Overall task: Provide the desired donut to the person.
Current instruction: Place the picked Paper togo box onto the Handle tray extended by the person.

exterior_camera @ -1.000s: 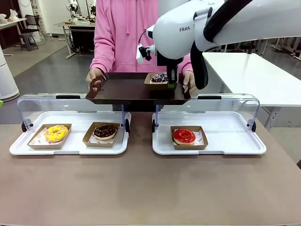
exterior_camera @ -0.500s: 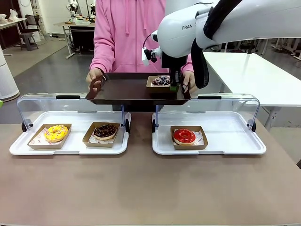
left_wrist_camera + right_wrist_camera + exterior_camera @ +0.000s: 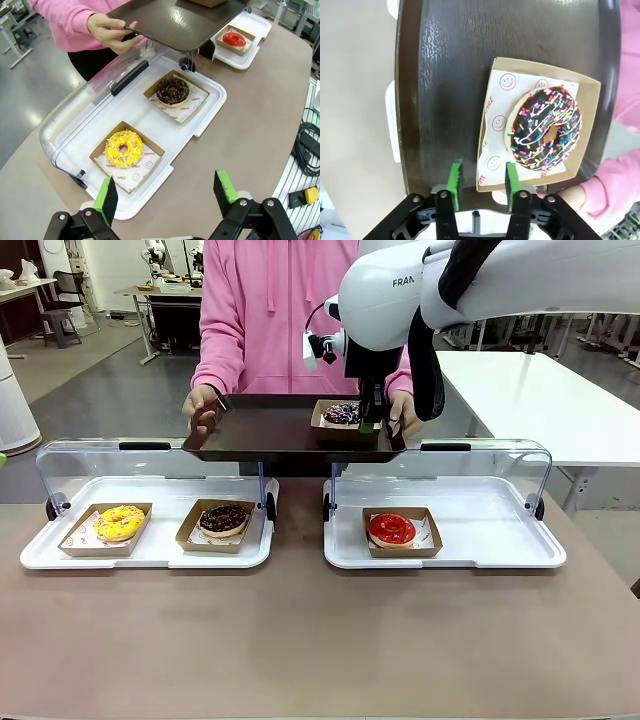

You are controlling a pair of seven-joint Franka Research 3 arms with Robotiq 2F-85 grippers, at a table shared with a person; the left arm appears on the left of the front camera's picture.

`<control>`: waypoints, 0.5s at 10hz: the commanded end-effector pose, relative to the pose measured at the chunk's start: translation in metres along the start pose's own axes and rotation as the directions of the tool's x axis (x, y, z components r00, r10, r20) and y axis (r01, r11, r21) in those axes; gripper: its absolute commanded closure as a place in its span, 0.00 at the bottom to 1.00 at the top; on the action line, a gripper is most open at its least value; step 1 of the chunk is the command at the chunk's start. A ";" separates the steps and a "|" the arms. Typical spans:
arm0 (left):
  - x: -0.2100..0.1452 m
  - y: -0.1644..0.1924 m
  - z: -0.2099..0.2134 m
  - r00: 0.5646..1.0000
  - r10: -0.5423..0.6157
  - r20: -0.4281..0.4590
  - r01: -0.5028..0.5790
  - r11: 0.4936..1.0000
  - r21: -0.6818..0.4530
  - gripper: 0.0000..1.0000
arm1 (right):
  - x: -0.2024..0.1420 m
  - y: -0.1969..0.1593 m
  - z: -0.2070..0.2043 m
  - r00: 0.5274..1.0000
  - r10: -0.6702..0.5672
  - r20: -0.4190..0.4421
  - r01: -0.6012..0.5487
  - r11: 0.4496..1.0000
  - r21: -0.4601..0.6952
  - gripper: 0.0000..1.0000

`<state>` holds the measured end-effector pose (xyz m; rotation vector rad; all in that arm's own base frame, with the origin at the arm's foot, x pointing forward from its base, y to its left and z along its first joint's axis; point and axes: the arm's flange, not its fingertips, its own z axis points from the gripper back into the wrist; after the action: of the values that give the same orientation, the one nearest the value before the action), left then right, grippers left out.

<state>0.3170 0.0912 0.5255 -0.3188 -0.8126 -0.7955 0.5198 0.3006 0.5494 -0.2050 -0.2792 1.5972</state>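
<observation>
The right gripper (image 3: 483,181) hangs over one end of a dark tray (image 3: 445,75). Its two green fingers are spread a little. The near corner of a brown paper box (image 3: 545,71) sits in the gap between them, but the fingers do not squeeze it. The box sits on the dark tray. Inside it is a chocolate donut with colored sprinkles (image 3: 530,125), just past the fingertips. Beside the gripper, a hand (image 3: 572,196) of the person in the pink hoodie (image 3: 270,310) holds the tray's edge.

The left gripper (image 3: 166,191) is spread wide and has nothing in it. Right in front of it is a white tray (image 3: 202,117) with its clear lid (image 3: 90,100) flipped back. Two brown boxes sit in this tray. The nearer box (image 3: 105,139) holds a yellow donut (image 3: 124,149). The farther box (image 3: 158,82) holds a dark chocolate donut (image 3: 172,91). Farther off is a second white tray (image 3: 260,22) with one box (image 3: 220,42), and a red donut (image 3: 234,39) is in it. The person's other hand (image 3: 112,32) holds the dark tray up above the lid.
</observation>
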 end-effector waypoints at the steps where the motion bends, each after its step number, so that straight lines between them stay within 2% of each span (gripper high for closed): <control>1: -0.002 0.002 0.001 1.000 0.000 0.010 0.000 1.000 -0.006 0.00 | -0.011 0.003 0.001 1.000 0.014 0.024 -0.015 0.998 0.059 0.00; 5: -0.002 0.002 0.001 1.000 0.000 0.010 0.000 1.000 -0.006 0.00 | -0.009 0.008 0.006 0.999 0.032 0.029 -0.034 0.997 0.074 0.00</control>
<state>0.3170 0.0912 0.5255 -0.3188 -0.8126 -0.7955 0.5158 0.2967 0.5485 -0.1645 -0.2425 1.6200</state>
